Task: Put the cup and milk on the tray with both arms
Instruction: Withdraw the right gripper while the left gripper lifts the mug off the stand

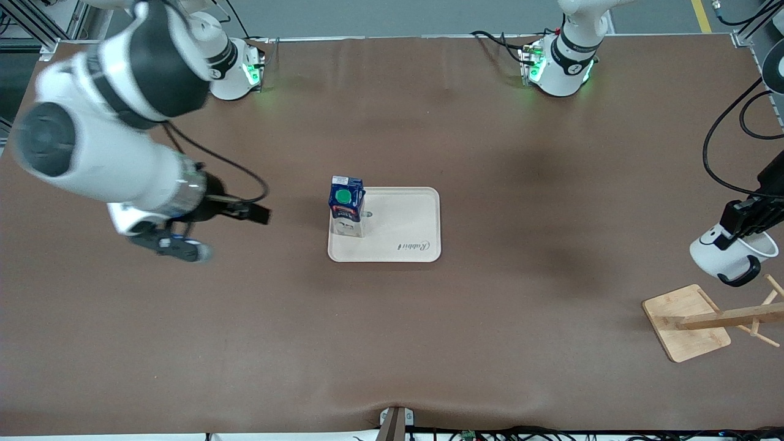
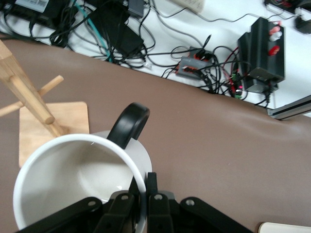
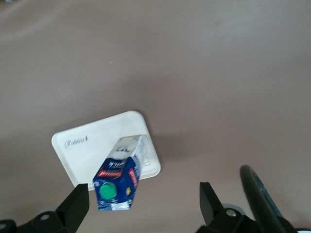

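The milk [image 1: 346,205] stands upright on the cream tray [image 1: 398,226], at the tray's edge toward the right arm's end. It also shows in the right wrist view [image 3: 118,178], on the tray [image 3: 92,141]. My right gripper [image 1: 177,246] is open and empty, over bare table beside the tray; in its wrist view [image 3: 143,204] the milk lies clear of its fingers. My left gripper [image 1: 732,233] is shut on the rim of the white cup [image 1: 723,257], held in the air above the wooden rack. In the left wrist view its fingers [image 2: 153,189] pinch the cup [image 2: 68,179] wall, with the dark handle [image 2: 129,124] pointing away.
A wooden rack with pegs on a base [image 1: 683,321] stands at the left arm's end of the table, under the cup; it also shows in the left wrist view [image 2: 58,121]. Cables and power boxes [image 2: 260,51] lie off the table edge.
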You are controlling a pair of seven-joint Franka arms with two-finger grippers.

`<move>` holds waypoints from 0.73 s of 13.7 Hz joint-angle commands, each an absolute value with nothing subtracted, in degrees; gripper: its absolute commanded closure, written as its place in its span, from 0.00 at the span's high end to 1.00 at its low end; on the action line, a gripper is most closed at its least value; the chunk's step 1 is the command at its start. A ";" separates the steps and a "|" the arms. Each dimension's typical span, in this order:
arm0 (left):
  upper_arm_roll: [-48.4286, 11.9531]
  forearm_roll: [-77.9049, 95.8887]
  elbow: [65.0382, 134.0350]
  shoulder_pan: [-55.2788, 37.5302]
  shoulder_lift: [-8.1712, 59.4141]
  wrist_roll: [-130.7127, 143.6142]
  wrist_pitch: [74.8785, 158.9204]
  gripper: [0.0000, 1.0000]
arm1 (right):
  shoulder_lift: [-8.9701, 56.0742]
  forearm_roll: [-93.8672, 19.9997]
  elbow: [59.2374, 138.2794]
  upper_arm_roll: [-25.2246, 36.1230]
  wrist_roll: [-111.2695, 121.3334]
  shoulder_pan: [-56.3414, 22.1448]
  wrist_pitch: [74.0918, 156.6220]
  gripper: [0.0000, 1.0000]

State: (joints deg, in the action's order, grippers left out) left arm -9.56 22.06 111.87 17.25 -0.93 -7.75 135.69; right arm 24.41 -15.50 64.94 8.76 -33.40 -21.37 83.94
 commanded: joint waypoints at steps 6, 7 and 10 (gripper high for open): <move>-20.03 15.65 107.75 16.09 4.83 11.06 133.77 0.00 | 12.24 -3.55 74.59 7.82 -4.58 -10.20 79.89 1.00; -20.13 11.56 107.58 14.60 5.53 13.60 133.77 0.00 | 8.91 -0.38 78.62 7.82 -4.22 -10.20 80.76 1.00; -20.74 -3.83 102.07 8.73 9.56 25.19 128.62 0.00 | -2.43 0.70 94.61 7.91 -0.37 -7.83 90.41 1.00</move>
State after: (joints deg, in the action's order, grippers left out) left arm -20.27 2.85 107.92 12.02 6.36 19.26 133.49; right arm 8.16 -0.82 80.15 8.89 -3.36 -9.88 84.36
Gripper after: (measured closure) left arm 0.934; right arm 0.000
